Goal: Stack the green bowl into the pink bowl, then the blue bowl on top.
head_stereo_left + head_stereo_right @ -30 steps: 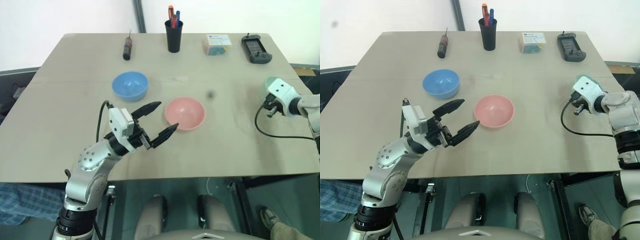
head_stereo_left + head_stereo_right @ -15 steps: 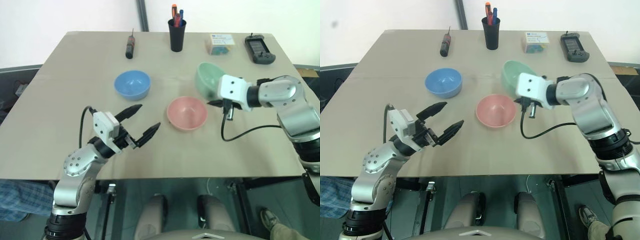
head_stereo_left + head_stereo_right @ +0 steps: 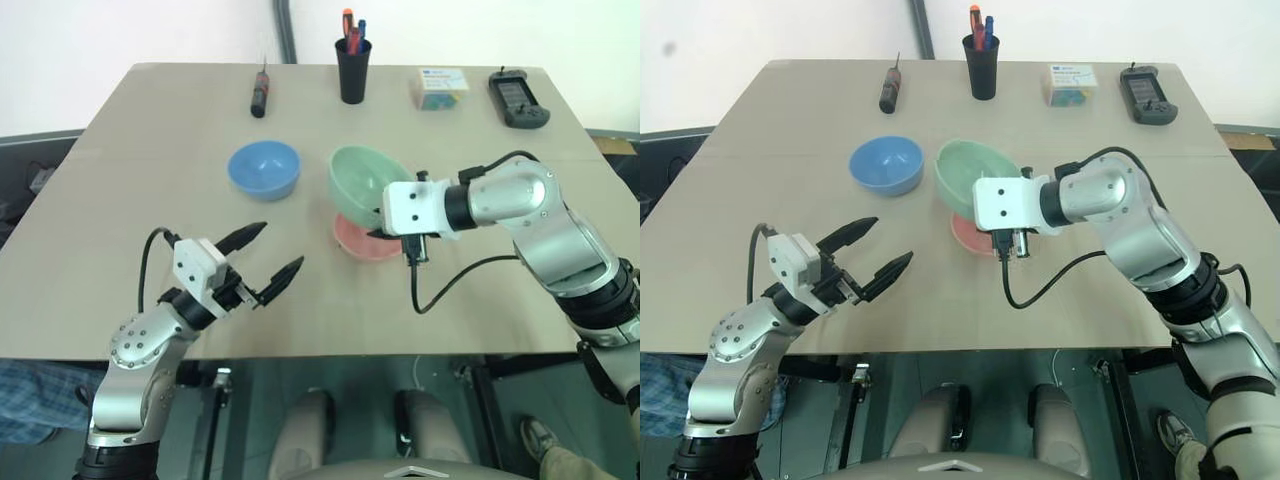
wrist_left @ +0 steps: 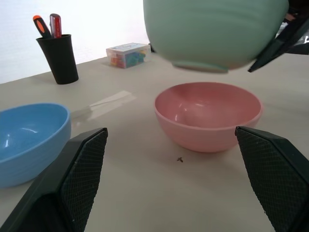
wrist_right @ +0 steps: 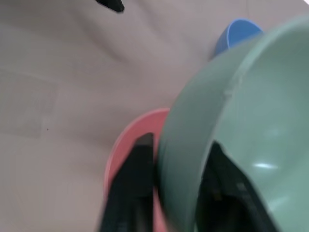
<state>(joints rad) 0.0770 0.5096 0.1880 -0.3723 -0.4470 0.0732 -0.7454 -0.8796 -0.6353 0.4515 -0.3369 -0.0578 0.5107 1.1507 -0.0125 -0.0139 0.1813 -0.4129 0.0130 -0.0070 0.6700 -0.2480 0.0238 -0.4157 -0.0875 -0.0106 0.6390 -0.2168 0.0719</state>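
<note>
Nearest the robot, the left gripper (image 3: 268, 262) hovers over the front left part of the table (image 3: 120, 180) with its two black fingers spread wide and nothing between them, pointing toward the bowls. Just beyond it, near the middle of the table, the pink bowl (image 4: 208, 116) sits upright on the surface, well apart from the left gripper. Directly above the pink bowl, the green bowl (image 3: 362, 180) is held in the air, its base clear of the pink bowl's rim and its mouth tilted a little toward the robot's right. The right gripper (image 5: 174, 188) reaches in from the right and straddles the green bowl's wall, one finger on the outside and one inside the bowl; whether the fingers are pressing on the wall or have begun to part cannot be told. A black cable loops from the right wrist down over the table. Farther back and to the left, the blue bowl (image 3: 264, 169) stands upright by itself. Along the far edge lie a screwdriver (image 3: 258, 96), a black pen cup (image 3: 349, 70), a small clear box (image 3: 440, 86) and a black handheld device (image 3: 518, 98).
</note>
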